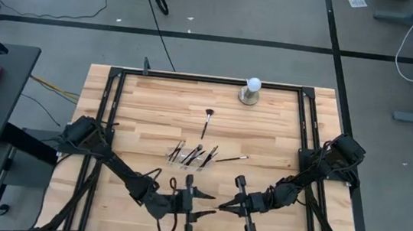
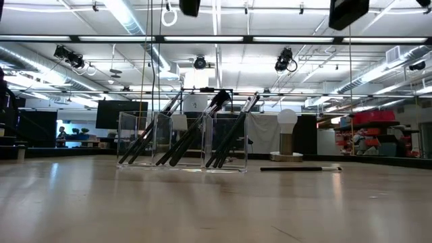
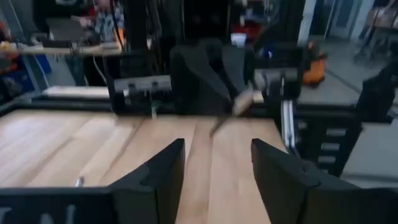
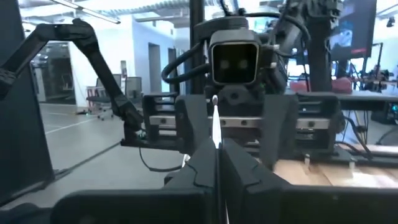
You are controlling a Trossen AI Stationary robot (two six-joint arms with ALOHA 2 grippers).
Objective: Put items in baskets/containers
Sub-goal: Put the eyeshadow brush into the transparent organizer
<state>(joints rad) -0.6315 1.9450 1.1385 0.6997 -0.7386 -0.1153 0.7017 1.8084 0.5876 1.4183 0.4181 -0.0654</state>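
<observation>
Slender, light, stiff makeup brush is pinched mid-handle by right gripper; left gripper fingers are partly open.

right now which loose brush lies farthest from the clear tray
The brush lying alone toward the white ball. The other loose brush sits right beside the clear tray; the rest stand inside it.

My high view looks straight down on the whole table. My low view sits at tabletop level, facing 12 o'clock toward the clear tray, which both share. The wrist cameras face each other: the left looks toward 3 o'clock, the right toward 9.
</observation>
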